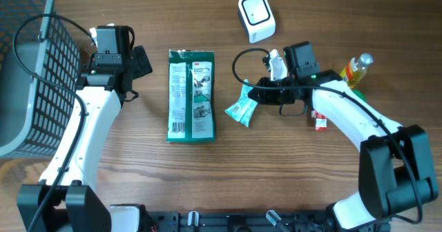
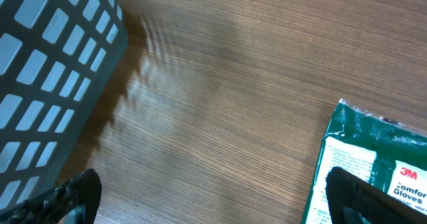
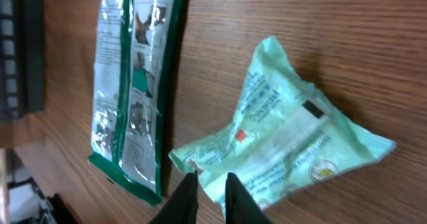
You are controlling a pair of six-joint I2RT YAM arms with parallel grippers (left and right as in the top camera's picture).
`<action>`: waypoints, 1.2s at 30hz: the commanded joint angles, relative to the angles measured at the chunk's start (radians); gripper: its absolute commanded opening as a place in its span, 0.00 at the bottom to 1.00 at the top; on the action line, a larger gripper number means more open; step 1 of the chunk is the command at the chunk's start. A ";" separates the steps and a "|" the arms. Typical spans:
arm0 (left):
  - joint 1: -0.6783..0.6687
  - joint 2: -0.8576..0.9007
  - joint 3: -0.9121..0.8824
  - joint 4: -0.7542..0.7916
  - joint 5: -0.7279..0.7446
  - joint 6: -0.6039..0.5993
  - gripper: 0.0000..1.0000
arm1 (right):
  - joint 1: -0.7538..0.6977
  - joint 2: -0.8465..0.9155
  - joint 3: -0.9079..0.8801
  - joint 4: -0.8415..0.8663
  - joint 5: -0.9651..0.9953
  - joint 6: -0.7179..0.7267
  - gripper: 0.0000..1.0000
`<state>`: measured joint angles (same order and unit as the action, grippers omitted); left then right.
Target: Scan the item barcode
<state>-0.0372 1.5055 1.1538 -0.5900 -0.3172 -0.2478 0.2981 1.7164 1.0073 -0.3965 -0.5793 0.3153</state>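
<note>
where the right claw hangs over the brown wooden table, the mint-green crinkled plastic pouch lies straight ahead of its tips and flat on the wood. we see the two dark fingers drawn narrow, only a slit between them, and the pouch's near edge lies on the table beyond the tips; the claw is closing above the pouch and holds nothing. the pouch fans out ahead of the tips and to one side.

the pouch is puffed and wrinkled, with sealed ends that flare. it has fine print across its face, a small red mark, a pale band and a short dark block. we cannot tell whether that block is a barcode.

beyond the pouch from the right claw lies a long flat dark-green glove packet, near the pouch but apart from it. a white rounded scanner box sits off to the right claw's side, toward the far edge of the table and well apart from the pouch. behind the right claw, past its arm, lie a small clear bottle of yellow liquid and a little red-and-white packet.

the left claw hangs wide open over bare wood and holds nothing. one corner of the glove packet lies just ahead of one of its fingers. on the claw's other side stands a grey plastic lattice basket, near it, and we see only a grey mesh floor inside.
</note>
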 commanded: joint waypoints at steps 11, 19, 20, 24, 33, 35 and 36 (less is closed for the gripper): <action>0.005 -0.001 0.011 0.003 -0.009 0.009 1.00 | 0.052 0.131 -0.205 0.336 0.019 0.216 0.04; 0.005 -0.001 0.011 0.003 -0.009 0.009 1.00 | 0.051 0.117 -0.166 0.354 0.021 0.286 0.05; 0.005 -0.001 0.011 0.003 -0.009 0.009 1.00 | 0.051 0.092 -0.151 0.356 0.016 0.280 0.05; 0.005 -0.001 0.011 0.003 -0.009 0.009 1.00 | 0.051 -0.022 -0.116 0.425 -0.103 0.257 0.05; 0.005 -0.001 0.011 0.003 -0.009 0.009 1.00 | 0.127 -0.006 -0.124 0.405 -0.028 0.290 0.05; 0.005 -0.001 0.011 0.003 -0.009 0.009 1.00 | 0.154 0.028 -0.126 0.394 0.024 0.290 0.05; 0.005 -0.001 0.011 0.003 -0.009 0.009 1.00 | 0.162 0.043 -0.126 0.393 0.038 0.289 0.05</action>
<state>-0.0372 1.5051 1.1538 -0.5900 -0.3172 -0.2478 0.4271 1.7016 0.8864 0.0048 -0.6292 0.6003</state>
